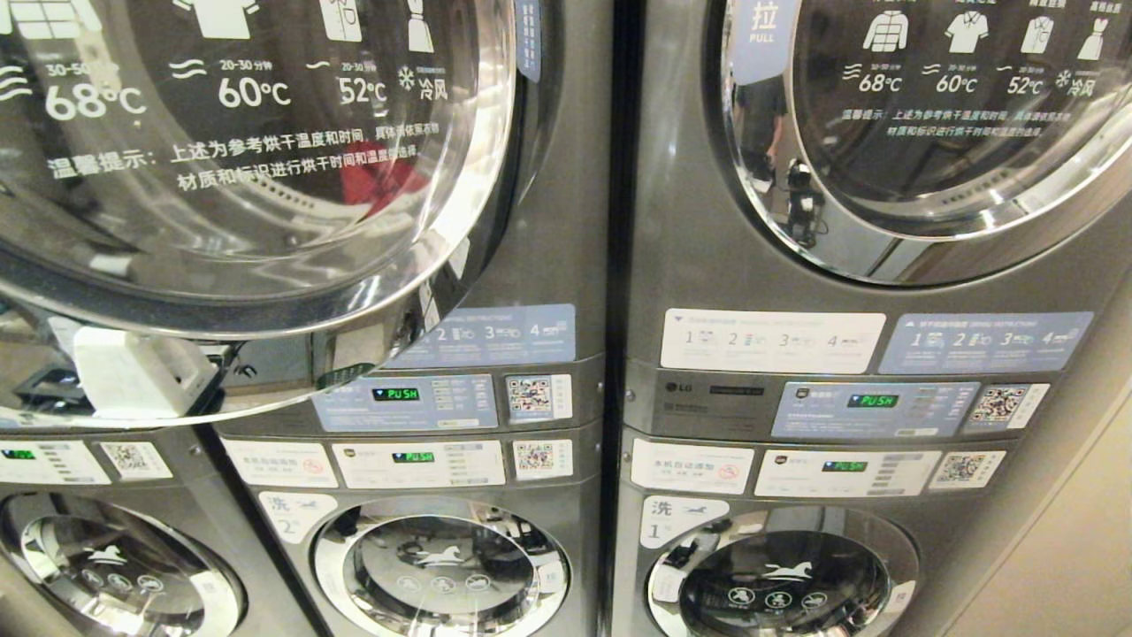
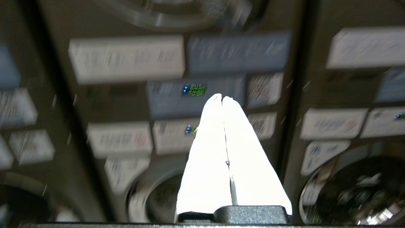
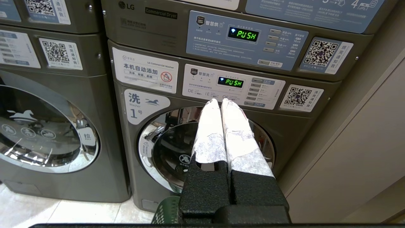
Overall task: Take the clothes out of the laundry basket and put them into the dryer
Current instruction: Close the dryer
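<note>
Stacked grey machines (image 1: 610, 354) fill our view, the left dryer door (image 1: 265, 177) ajar; with both our left hand (image 2: 221, 98) and right hand (image 3: 220, 102) pinched empty, we risk bumping it.

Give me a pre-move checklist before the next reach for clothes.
1. Dryer door open: ok; in the head view it stands swung out at upper left.
2. Something already in the drum: ok; red fabric shows through the door glass.
3. Left gripper empty: ok; fingers shut together on nothing.
4. Right gripper empty: ok; fingers shut, nothing between them.
5. Laundry basket located: cannot tell; only a green mesh edge shows below the right gripper.
6. Clothes left in the basket: cannot tell.
</note>
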